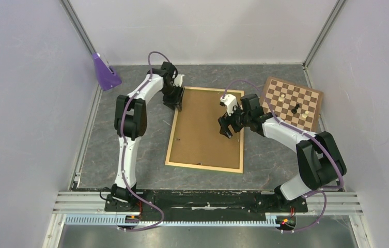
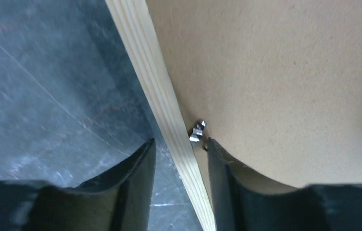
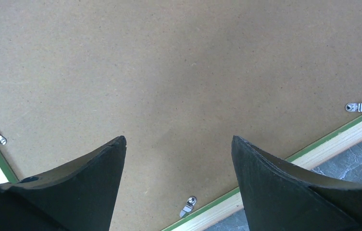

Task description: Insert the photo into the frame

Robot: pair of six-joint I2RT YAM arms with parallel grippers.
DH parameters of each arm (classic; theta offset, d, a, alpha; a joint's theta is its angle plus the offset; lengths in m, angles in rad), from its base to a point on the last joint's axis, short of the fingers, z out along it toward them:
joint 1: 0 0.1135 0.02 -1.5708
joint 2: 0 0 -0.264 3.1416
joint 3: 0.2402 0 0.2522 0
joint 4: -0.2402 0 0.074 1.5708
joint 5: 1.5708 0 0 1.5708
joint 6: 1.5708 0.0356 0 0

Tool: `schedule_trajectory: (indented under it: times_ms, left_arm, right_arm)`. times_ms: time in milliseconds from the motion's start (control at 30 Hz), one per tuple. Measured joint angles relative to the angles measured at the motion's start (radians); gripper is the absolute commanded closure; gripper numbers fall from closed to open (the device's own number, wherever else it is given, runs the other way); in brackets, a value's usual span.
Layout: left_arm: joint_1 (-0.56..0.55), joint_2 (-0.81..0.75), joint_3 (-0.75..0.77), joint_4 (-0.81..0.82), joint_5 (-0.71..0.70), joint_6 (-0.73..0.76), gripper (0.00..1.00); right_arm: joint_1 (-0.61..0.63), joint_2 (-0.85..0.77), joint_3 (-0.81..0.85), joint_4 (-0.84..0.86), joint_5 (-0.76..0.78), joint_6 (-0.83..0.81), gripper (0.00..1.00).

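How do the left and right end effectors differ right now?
The left end effector straddles a rail of the frame by a clip, jaws fairly narrow; the right end effector hangs over the brown panel, jaws much wider. Both are open, holding nothing.

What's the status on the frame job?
Left fingers open, straddling frame rail beside a clip. Right fingers open, above the panel. Photo not in sight; panel fills the frame's back.
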Motion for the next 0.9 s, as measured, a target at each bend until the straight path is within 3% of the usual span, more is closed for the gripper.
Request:
schedule_trajectory:
  times_ms: [67,133,233,633,900]
  left_arm:
    - [-0.006,0.027,0.052,0.008,-0.014,0.0,0.25]
    - [-0.006,0.03,0.059,0.009,-0.023,0.0,0.21]
    - [-0.005,0.006,0.025,0.019,-0.041,0.0,0.18]
    - [-0.008,-0.402,-0.524,0.06,0.013,0.048,0.15]
    - [-0.068,-0.456,-0.659,0.116,0.019,0.06,0.15]
  right_arm:
    - [0.0,0.0,0.0,0.009,-0.002,0.004,0.17]
    - [0.0,0.0,0.0,0.014,-0.004,0.005,0.17]
    - [0.0,0.0,-0.003,0.022,-0.008,0.007,0.17]
    - [-0.048,-0.002,-0.027,0.035,-0.016,0.022,0.17]
    - [-0.053,-0.007,-0.042,0.038,-0.016,0.026,0.17]
